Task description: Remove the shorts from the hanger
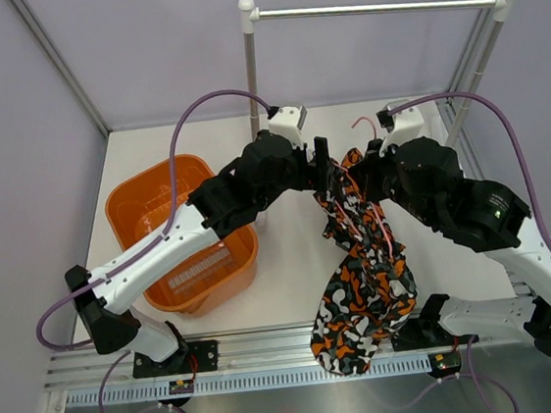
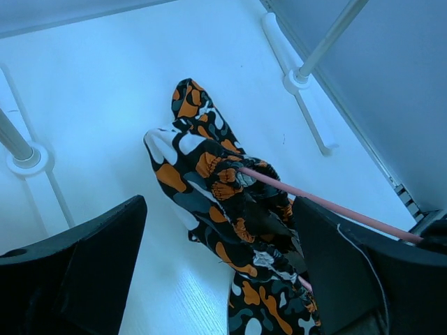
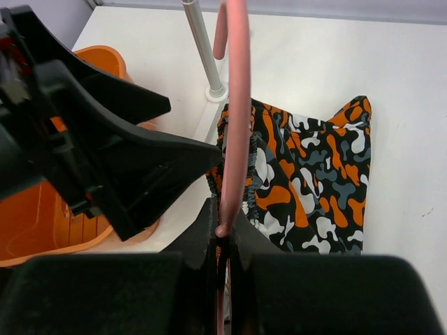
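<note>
On your left sits the orange basket point(image 1: 129, 222), likely where the shorts go later. Your left gripper point(image 2: 220, 209) has its fingers point(image 2: 77, 272) spread wide on both sides of the shorts point(image 1: 363, 286). It is not pinching yet, so it looks ready to grab the cloth. The shorts hang in a bunch on the pink hanger point(image 3: 236, 105), up in the air between your 2 arms. Your right gripper point(image 3: 222, 234) is squeezed tight on the hanger wire. It holds the hanger up so the cloth can be pulled off.
</note>
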Controlling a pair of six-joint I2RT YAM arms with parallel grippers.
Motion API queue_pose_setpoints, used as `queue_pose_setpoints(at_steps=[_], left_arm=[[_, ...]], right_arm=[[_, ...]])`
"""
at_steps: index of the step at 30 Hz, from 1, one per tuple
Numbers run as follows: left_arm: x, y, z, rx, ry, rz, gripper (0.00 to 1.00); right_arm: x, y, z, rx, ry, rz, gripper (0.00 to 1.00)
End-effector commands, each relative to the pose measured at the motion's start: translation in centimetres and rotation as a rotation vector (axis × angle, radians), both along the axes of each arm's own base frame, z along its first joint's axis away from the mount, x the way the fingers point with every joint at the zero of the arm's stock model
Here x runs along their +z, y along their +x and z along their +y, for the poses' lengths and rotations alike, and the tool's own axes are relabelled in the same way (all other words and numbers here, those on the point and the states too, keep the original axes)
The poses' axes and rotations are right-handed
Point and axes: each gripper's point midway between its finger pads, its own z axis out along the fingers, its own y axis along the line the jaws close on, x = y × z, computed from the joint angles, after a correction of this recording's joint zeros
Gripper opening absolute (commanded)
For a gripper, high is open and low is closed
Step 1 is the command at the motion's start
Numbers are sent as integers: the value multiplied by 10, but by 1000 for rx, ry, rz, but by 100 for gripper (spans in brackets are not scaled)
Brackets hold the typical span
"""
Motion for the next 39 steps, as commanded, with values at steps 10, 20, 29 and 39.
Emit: queue_pose_setpoints(at_steps=[10,20,29,39], left_arm=[[-2,17,-9,65,3,-18,75],[-10,29,-10,105,46,-41,40],[2,54,23,286,108,-122,0],[-7,96,49,388,138,-99,0]], right_arm=[[38,3,1,-37,59,-72,0],[39,0,6,-25,55,-69,0],[35,-8,8,-7,56,-55,0],[42,-25,17,49,71,-62,0]])
